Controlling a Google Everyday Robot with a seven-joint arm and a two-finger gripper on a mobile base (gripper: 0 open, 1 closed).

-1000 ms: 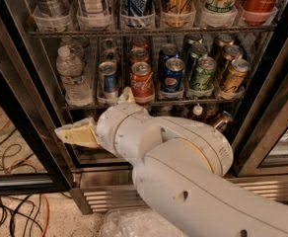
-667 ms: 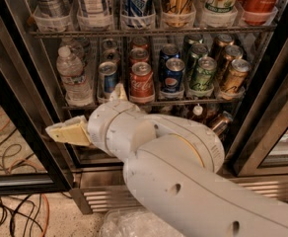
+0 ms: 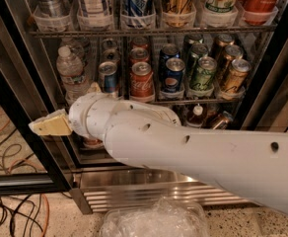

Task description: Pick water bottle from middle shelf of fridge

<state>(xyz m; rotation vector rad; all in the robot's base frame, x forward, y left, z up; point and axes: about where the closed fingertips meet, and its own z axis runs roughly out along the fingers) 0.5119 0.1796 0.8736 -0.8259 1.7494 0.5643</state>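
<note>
The water bottle point(image 3: 72, 73), clear and ribbed with a white cap, stands at the left end of the middle shelf point(image 3: 193, 101) inside the fridge point(image 3: 149, 194). Short Coca-Cola, Pepsi and green cans fill the lanes to its right. My gripper point(image 3: 50, 125), tan-tipped on a thick white arm, hangs just below the bottle, one finger in front of the black door frame. It points in toward the shelf and the bottle, and nothing shows in it. The arm hides part of the shelf below.
An upper wire rack point(image 3: 149, 31) carries tall cans in clear lanes. A small white-capped bottle point(image 3: 197, 113) sits on the shelf below. The black door frame point(image 3: 16, 107) runs down the left. Cables point(image 3: 11, 211) lie on the floor, with crinkled clear plastic point(image 3: 154, 221) in front.
My gripper has slid left and slightly down, along the shelf front and toward the bottle. The bottle and cans have not moved.
</note>
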